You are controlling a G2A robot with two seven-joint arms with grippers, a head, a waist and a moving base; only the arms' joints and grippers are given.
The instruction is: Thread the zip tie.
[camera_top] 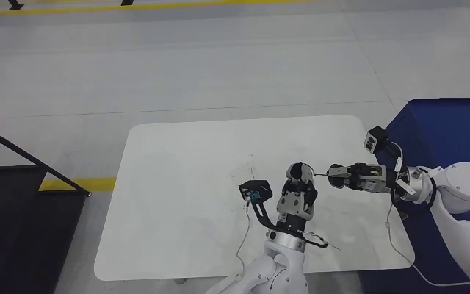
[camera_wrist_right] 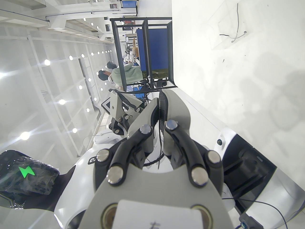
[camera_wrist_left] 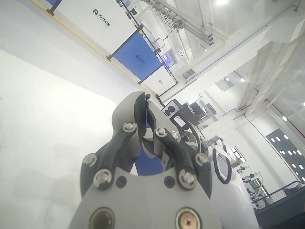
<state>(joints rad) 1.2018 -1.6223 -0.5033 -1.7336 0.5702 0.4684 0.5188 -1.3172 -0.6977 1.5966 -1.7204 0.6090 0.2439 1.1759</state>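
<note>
Top view: white counter, rounded corners, with two arms meeting over its near right part. Item one, left end effector, raised off the counter and pointing away from the robot; in the left wrist view its fingers are pressed together, with a small dark piece showing at the tips, probably the head of the zip tie. Item two, right end effector, coming in from the right and aimed at the left one, the two tips near each other but apart. In the right wrist view it is closed narrow on the zip tie, a thin dark strip running down between the pads toward the palm. Item three, the zip tie itself, which appears in the top view as a fine line bridging the gap between the two tips, held in the air above the counter. Item four, a clear sheet lying flat farther out on the counter, bearing a couple of loose ties. Step in hand, as judged: alignment of the tail with the head, insertion not yet evident. The next move calls for a slight shift of the left arm while the right stays still, the tail kept level with the slot, and the left grip held firm; a slight angular error would likely buckle the strip.
</note>
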